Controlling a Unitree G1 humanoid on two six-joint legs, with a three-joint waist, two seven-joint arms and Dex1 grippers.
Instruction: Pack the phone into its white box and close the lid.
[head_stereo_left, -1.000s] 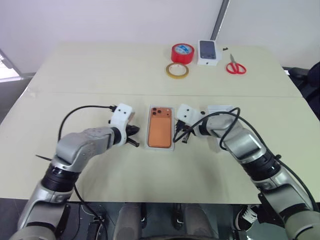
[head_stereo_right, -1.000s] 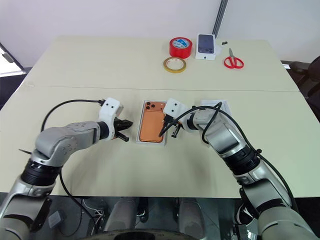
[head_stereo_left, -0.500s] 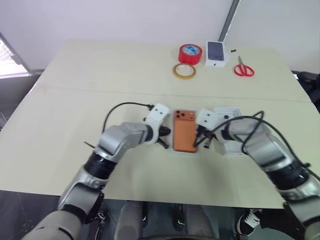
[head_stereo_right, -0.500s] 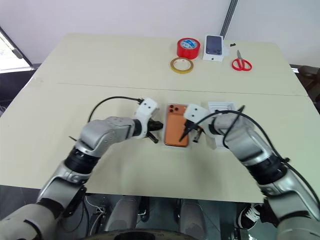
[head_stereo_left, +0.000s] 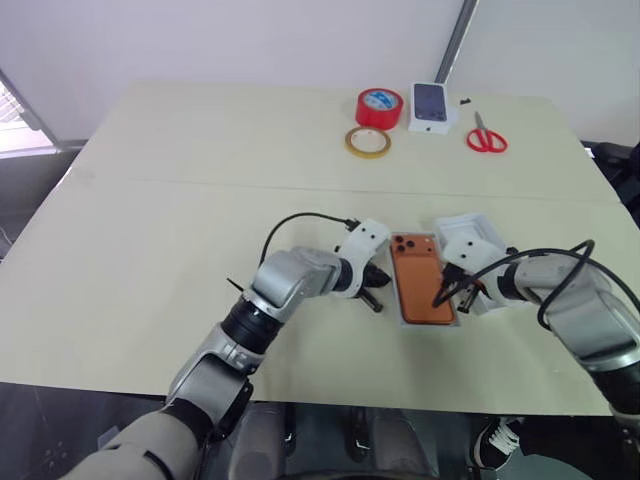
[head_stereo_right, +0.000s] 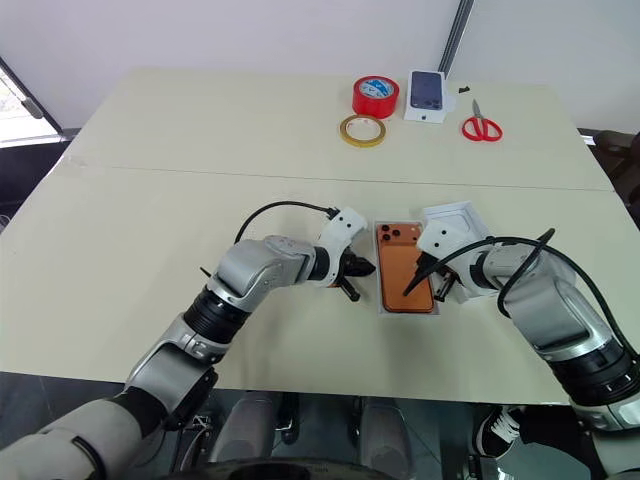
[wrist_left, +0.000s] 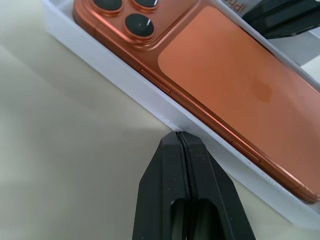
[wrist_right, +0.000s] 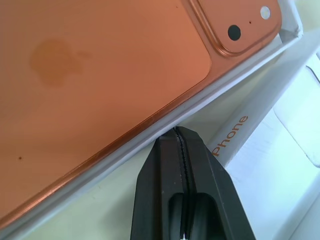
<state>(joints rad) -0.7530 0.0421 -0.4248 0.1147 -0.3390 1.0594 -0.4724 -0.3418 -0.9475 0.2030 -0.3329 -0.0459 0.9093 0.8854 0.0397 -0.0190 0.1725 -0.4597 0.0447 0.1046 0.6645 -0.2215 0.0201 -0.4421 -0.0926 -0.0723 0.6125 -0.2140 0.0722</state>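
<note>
The orange phone (head_stereo_right: 405, 275) lies camera side up in the white box (wrist_left: 125, 80), near the table's front right. My left gripper (head_stereo_right: 362, 268) is shut, with its tips against the outside of the box's left wall. On the other side my right gripper (head_stereo_right: 430, 278) is also shut, its tips at the box's right wall. The lid (head_stereo_right: 468, 218) lies open side up just right of the box, partly under my right wrist. In the right wrist view, the lid's (wrist_right: 260, 165) side bears orange lettering.
At the table's far edge stand a red tape roll (head_stereo_right: 375, 95), a yellowish tape ring (head_stereo_right: 361, 130), a small white carton printed with a phone (head_stereo_right: 427, 92) and red scissors (head_stereo_right: 480, 127). A seam (head_stereo_right: 200, 173) crosses the table.
Both shut grippers have moved to the right, and the box with the phone between them has slid right along the table. The head camera also shifted early on.
</note>
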